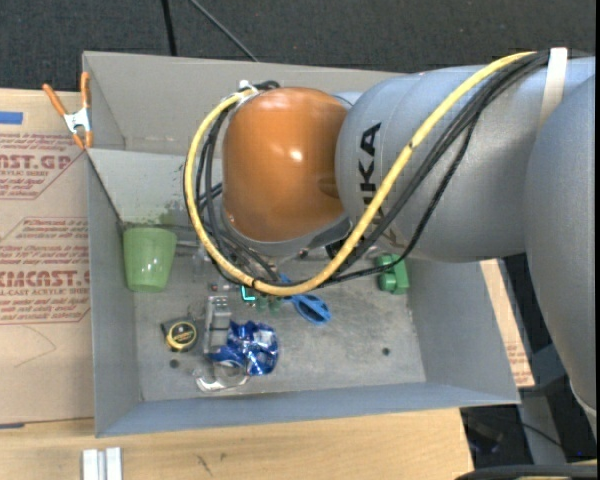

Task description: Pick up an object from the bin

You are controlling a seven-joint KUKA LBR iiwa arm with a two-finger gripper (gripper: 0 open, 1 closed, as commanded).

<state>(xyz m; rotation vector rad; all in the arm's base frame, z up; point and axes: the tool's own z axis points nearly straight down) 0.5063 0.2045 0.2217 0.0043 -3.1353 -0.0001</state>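
Place: robot lab | cue: KUKA arm (pixel 460 158) — grey metal bin (pixel 380 343)

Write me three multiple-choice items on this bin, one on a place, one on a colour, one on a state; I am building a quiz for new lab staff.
1. Where in the bin is the light green cup?
A) by the right wall B) by the left wall C) in the near right corner
2. What colour is the small round thing left of the blue-and-white wrapper?
A) red B) white C) black and yellow
3. In what state is that wrapper?
A) crumpled B) folded flat C) rolled into a tube

Key: 1 B, the cup lies at the foot of the left wall; 2 C, it is black with yellow; 3 A, it is a creased wad.
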